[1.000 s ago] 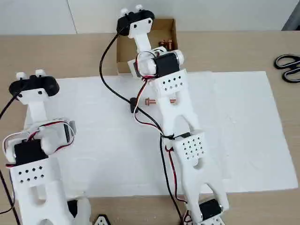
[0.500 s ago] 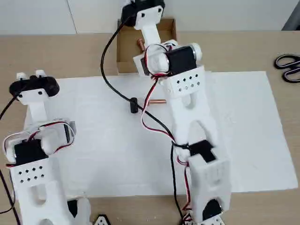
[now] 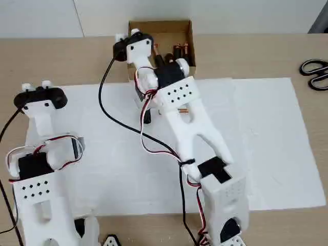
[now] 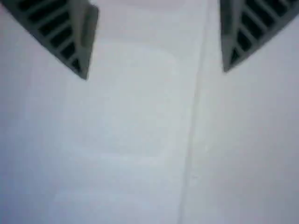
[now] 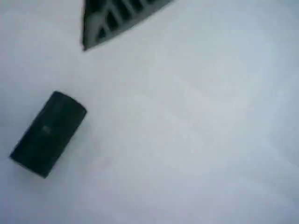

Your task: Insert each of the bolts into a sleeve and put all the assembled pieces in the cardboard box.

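Cardboard box (image 3: 160,23), upper centre, holds assembled pieces (image 3: 179,51); one bolt (image 3: 181,110) and one sleeve (image 5: 46,135) lie unassembled; left gripper (image 4: 154,70) fingers apart, right gripper (image 3: 133,46) state indeterminable.

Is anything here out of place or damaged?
Nothing looks spilled or broken. The scissors at the table edge seem foreign to this job; one sleeve and one bolt lie loose on the white sheet.

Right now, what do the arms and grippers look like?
The left arm and right arm: white plastic shells with hole-patterned panels, black motors, black wrist blocks topped by white knobs. Red, white and black wires loop at the joints; a black cable trails from each wrist. The left gripper has dark slotted fingers.
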You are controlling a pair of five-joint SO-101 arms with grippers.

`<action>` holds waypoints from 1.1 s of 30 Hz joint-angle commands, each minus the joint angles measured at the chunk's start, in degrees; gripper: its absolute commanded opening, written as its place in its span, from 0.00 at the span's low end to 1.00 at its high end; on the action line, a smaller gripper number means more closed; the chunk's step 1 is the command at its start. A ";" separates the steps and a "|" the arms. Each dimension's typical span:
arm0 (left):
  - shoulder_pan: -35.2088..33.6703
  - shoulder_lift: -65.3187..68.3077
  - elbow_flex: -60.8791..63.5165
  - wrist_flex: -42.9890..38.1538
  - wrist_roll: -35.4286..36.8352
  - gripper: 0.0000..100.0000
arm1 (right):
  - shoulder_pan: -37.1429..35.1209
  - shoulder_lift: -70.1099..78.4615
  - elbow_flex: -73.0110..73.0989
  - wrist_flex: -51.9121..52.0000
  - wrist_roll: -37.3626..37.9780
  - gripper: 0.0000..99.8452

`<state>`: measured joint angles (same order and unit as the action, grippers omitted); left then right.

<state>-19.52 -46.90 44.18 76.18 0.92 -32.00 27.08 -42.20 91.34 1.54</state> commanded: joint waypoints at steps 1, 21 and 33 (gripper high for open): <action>-0.18 -1.05 -0.13 -0.26 0.18 0.18 | -1.27 2.86 -0.26 -2.15 0.53 0.19; -0.09 -1.05 0.04 -0.26 0.18 0.18 | -3.03 15.60 -0.26 -8.40 0.09 0.19; -0.09 -1.05 0.04 -0.26 0.18 0.18 | -2.95 20.00 -0.26 -12.70 0.09 0.19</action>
<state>-19.52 -46.90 44.35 76.18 0.92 -34.81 47.30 -42.20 79.47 1.54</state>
